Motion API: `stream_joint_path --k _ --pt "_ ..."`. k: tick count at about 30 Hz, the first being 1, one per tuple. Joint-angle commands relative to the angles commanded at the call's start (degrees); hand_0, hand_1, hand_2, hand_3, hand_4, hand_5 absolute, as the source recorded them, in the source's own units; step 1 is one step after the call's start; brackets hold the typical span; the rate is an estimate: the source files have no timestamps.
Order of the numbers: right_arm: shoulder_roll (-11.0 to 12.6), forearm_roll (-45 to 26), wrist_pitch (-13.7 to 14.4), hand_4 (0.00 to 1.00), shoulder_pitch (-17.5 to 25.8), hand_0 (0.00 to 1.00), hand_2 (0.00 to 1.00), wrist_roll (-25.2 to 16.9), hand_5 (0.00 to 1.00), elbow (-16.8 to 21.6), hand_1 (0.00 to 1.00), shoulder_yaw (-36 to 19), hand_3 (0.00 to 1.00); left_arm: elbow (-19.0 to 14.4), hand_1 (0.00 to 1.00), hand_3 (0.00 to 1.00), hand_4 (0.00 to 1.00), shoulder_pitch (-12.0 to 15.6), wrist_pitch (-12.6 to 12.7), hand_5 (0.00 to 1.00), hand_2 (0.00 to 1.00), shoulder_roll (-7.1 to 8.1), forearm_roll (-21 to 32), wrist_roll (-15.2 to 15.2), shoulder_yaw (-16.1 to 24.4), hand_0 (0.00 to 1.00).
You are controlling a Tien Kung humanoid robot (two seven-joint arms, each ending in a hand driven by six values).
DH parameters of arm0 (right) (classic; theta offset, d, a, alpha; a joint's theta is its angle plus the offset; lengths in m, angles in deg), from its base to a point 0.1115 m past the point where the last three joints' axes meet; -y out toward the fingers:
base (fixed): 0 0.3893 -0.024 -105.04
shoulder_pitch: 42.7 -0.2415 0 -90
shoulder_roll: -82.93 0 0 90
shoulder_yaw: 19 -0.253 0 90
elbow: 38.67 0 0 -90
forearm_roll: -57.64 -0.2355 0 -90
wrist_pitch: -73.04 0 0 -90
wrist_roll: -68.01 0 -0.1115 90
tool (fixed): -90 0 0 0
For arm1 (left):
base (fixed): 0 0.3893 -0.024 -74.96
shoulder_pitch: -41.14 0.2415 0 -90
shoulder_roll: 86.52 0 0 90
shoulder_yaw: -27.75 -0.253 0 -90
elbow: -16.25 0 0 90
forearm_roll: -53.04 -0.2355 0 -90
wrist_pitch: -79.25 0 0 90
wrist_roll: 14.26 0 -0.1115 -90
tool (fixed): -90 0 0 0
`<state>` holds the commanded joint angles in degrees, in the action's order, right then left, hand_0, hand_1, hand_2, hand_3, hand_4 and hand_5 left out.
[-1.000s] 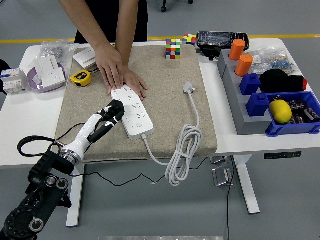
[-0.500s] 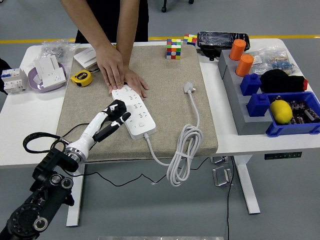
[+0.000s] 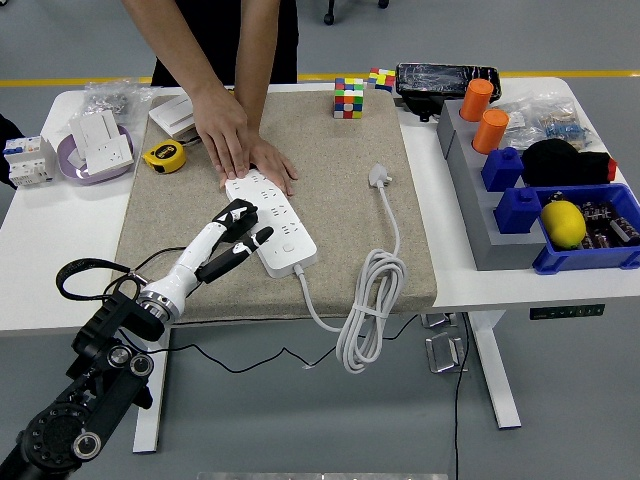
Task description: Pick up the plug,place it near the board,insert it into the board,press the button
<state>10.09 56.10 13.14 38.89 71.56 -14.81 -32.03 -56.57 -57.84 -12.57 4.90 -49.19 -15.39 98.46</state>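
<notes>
- The person's two hands (image 3: 243, 152) lie flat on the far end of the power strip (image 3: 270, 222), so that end is blocked.
- The robot's left hand (image 3: 237, 235) sits at the strip's left side, touching it, so the mat there is taken.
- The plug (image 3: 378, 177) lies alone on the mat (image 3: 340, 150); bare mat lies between it and the strip.
- The white cord (image 3: 370, 290) runs down from the plug and coils at the mat's near right corner.
- The cube (image 3: 348, 98) stands at the mat's far edge, well away from the plug.
- The grey rack (image 3: 470, 210) and blue bin (image 3: 600, 250) fill the table's right side.
</notes>
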Motion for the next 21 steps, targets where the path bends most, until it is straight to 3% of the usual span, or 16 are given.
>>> stream_joint_path --k 21 --pt "0.13 -0.03 0.02 0.998 -0.34 0.819 0.753 -0.05 0.998 0.03 0.791 -0.16 0.757 0.54 0.998 0.943 0.998 -3.81 -0.57 0.998 0.973 0.46 -1.45 -0.09 -2.31 0.998"
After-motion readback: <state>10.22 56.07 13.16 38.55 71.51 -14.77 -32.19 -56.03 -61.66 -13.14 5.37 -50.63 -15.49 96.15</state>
